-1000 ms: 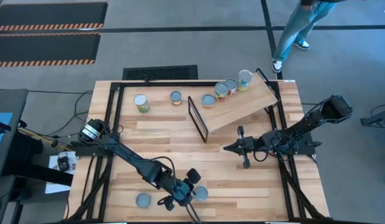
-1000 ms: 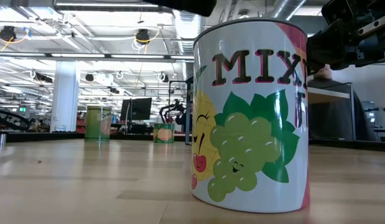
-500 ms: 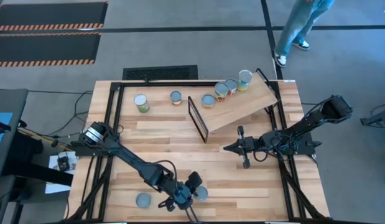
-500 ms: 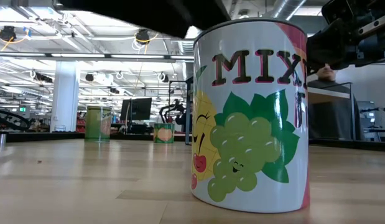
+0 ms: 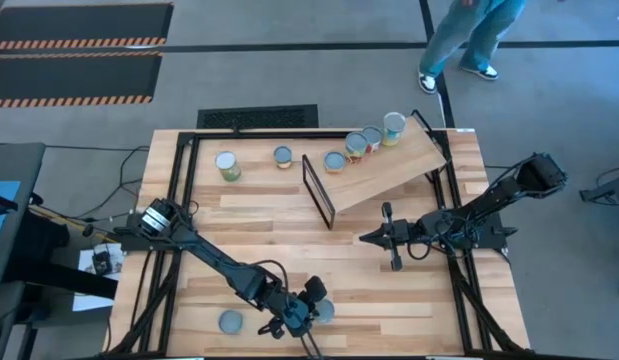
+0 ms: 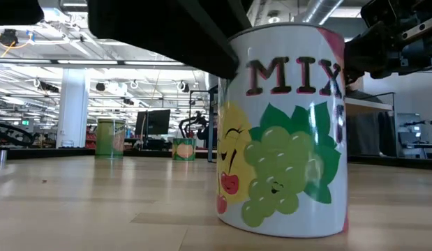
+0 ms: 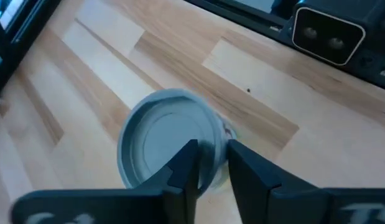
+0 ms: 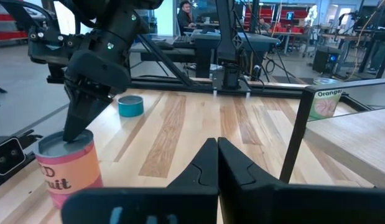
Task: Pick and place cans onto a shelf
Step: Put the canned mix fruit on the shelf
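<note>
Planked pale wooden tabletop [image 5: 289, 215] spreads under me, a walking person [image 5: 469, 40] beyond its far edge. My left arm stretches low toward the near edge, its pincer [image 5: 307, 312] tipped down onto the silvery lid of the pink-and-white mixed-fruit tin [image 6: 285, 132], fingers [image 7: 186, 168] a narrow gap apart straddling its rim; whether they grip, I cannot tell. My right pincer [image 5: 367, 238] hovers clenched and empty mid-table. A teal tin [image 5: 230, 321] stands nearby; four tins [image 5: 372, 139] sit on the light wood shelf board [image 5: 389, 170]
</note>
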